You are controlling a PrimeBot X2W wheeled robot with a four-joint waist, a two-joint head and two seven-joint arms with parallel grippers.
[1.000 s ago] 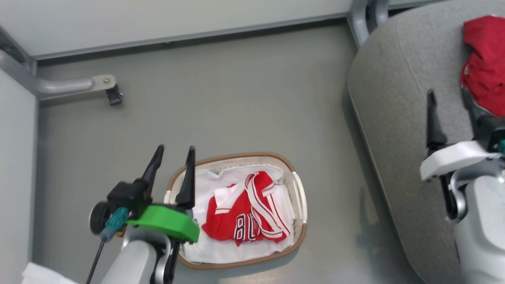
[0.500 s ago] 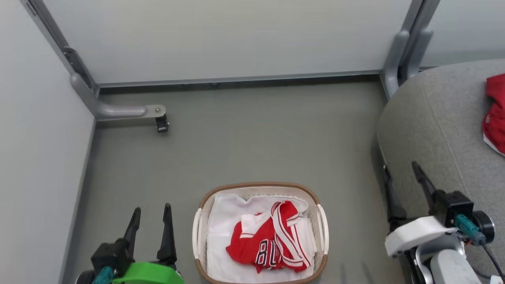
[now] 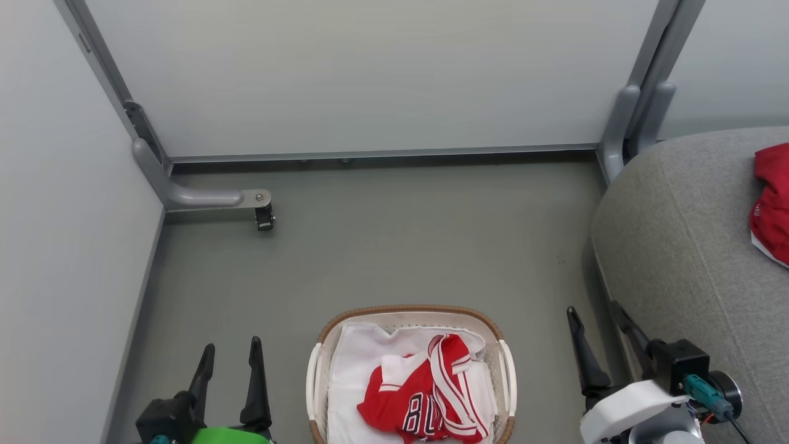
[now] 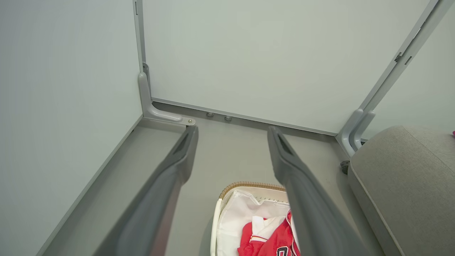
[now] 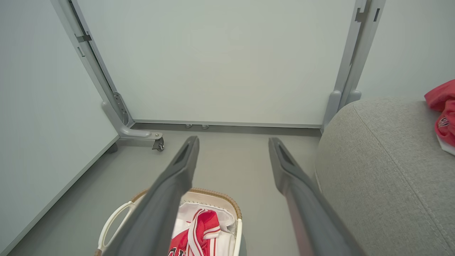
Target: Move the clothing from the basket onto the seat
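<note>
Looking at what's left: one red garment (image 3: 425, 401), partial "BU" lettering showing, lies crumpled in the basket (image 3: 407, 308) on top of the white liner (image 3: 354, 370). The basket sits on the floor (image 3: 400, 246) between the two arms. The other red garment (image 3: 770, 203) already lies on the seat (image 3: 678, 259), far right.

Jaws: left gripper (image 3: 232, 343) is parted with nothing in it, just left of the basket. Same for the right gripper (image 3: 593, 307), which is spread and empty in the gap between basket and seat edge.

Handling, my read: thin jersey fabric, light, fully limp, probably a bit slick. It won't keep any shape and will drape and trail once lifted. Nothing fragile.

Where to grab: the raised fold at the striped white trim (image 3: 456, 394), top of the heap, where the bunched layers give the fingers some thickness. I'd avoid the flat low edges. The liner is right underneath, and pinching both could drag the liner, or the whole light basket, up with it. Bite deep and lift high so the tail clears the rim.
</note>
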